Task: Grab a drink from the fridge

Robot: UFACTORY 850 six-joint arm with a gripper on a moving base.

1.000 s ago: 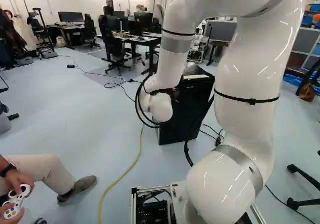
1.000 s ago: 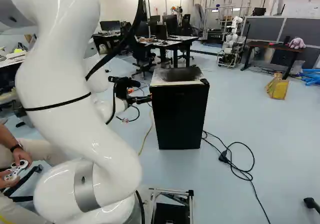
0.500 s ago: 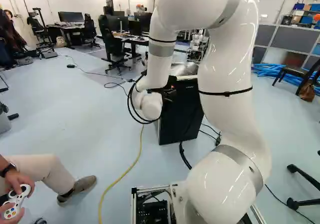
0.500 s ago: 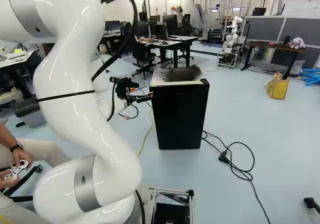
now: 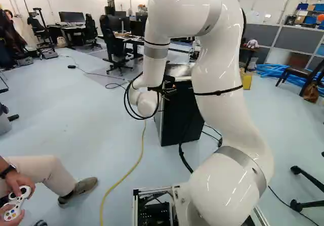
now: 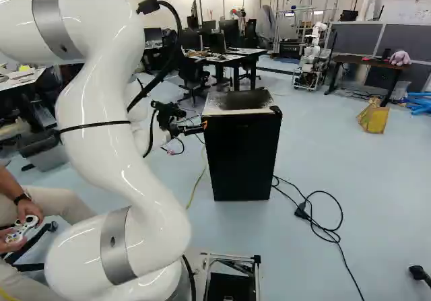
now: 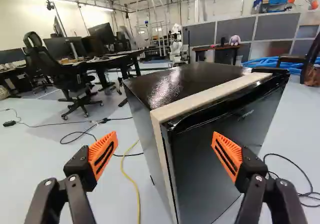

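fridge (image 6: 242, 153) standing just ahead of the spread gripper (image 6: 203, 126)

the gripper is holding its two fingers wide apart, with nothing gripped between the orange pads (image 7: 103, 155). in the wrist view, the near upper corner of the fridge is showing ahead, between the fingers. one pad is lining up in front of the fridge's dark door (image 7: 200, 184), while the other is hanging out past its side, with floor behind it. the right base view is placing the fingertips at the fridge's upper left edge; whether they are touching it, i can't tell.

the door is looking shut. a pale strip (image 7: 210, 96) is running along the top's front edge, beside a dark, shiny panel (image 7: 185, 83). the arm (image 5: 217, 69) is rising from the base, bending over high up and reaching down to the fridge's left side in the left base view.

on the floor, a yellow cable (image 7: 138, 206) is trailing near the fridge, and a black cord (image 6: 301, 211) is looping to its right in the right base view. farther back, a desk (image 6: 236, 53) is carrying monitors, with an office chair (image 7: 75, 81) standing by it. another robot (image 6: 311, 55) is standing well behind the fridge, near a table (image 6: 367, 61) where a plush toy (image 6: 399, 58) is sitting. a yellow bag (image 6: 374, 118) is resting on the floor before that table.
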